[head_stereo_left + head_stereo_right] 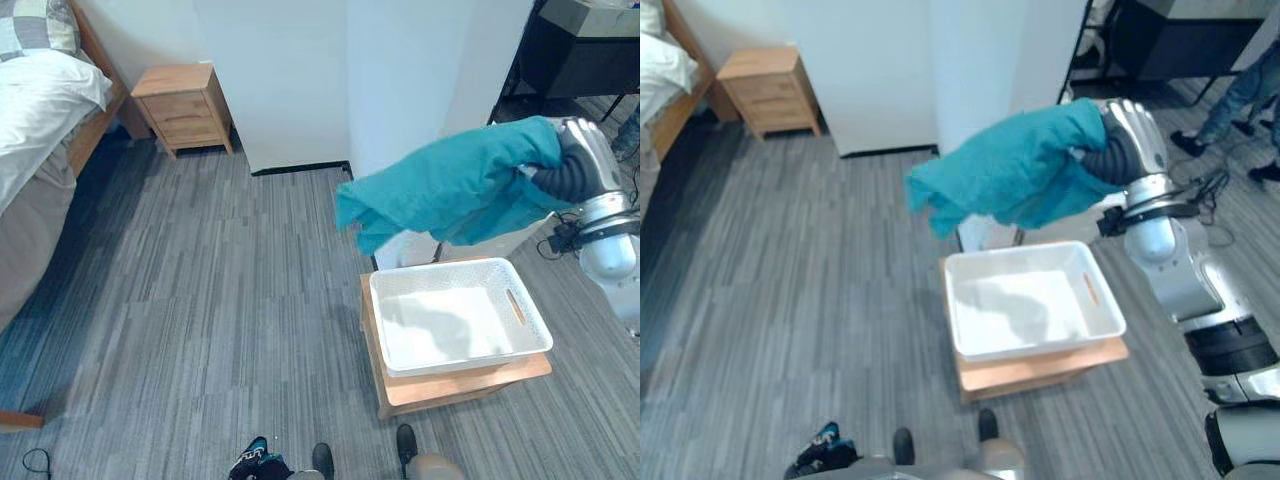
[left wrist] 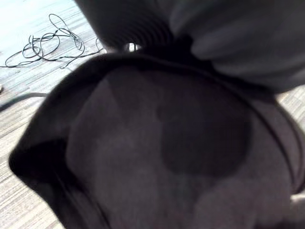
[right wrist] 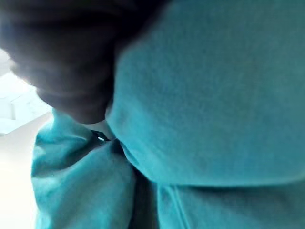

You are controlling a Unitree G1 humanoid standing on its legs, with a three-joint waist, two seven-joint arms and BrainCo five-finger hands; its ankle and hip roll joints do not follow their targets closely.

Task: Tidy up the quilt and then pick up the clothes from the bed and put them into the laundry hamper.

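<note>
A teal garment (image 1: 460, 185) hangs in the air, bunched at my right hand (image 1: 565, 170) and trailing out to the left. It is above the far edge of the white laundry hamper (image 1: 378, 290), which has nothing in it. In the right wrist view the garment (image 3: 214, 95) is pressed close under the hand's dark part, so the hand is shut on the cloth. My left hand (image 2: 138, 24) shows very close and dark, and I cannot make out its state. The bed with its white quilt (image 1: 40, 110) lies at the far left.
The hamper rests on a low wooden stool (image 1: 470, 385) on grey carpet. A wooden nightstand (image 1: 185, 105) stands by the bed. A white partition (image 1: 350, 70) rises behind the hamper. A person's legs (image 1: 1240, 90) are at the far right.
</note>
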